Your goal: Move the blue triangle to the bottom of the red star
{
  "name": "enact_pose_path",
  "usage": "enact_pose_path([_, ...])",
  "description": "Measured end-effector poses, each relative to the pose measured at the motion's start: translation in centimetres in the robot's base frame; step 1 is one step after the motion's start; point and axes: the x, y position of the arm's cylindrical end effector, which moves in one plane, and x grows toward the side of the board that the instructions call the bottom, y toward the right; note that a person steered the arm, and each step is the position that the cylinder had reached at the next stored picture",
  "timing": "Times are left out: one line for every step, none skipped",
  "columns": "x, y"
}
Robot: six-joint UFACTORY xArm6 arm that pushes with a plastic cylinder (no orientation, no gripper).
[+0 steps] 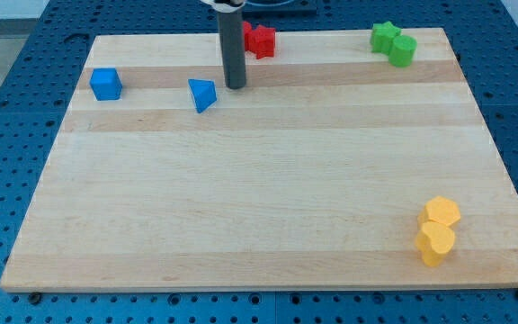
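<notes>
The blue triangle (203, 94) lies on the wooden board (259, 180) in the upper left part of the view. The red star (260, 40) sits near the board's top edge, up and to the right of the triangle; the rod partly hides another red piece left of the star. My tip (235, 85) rests on the board just right of the blue triangle, a small gap apart, and below and left of the red star.
A blue cube (106, 84) sits near the board's left edge. A green star (385, 36) and a green cylinder (403, 50) sit at the top right. A yellow hexagon (442, 212) and a yellow heart (436, 243) sit at the bottom right.
</notes>
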Motion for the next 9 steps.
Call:
enact_pose_path([-0.7, -3.7])
enact_pose_path([-0.3, -6.4])
enact_pose_path([2.0, -6.0])
enact_pose_path([4.2, -1.9])
enact_pose_path([5.5, 2.9])
enact_pose_path([5.6, 1.7])
enact_pose_path([5.9, -3.2])
enact_pose_path([6.0, -6.8])
enact_pose_path([8.4, -7.0])
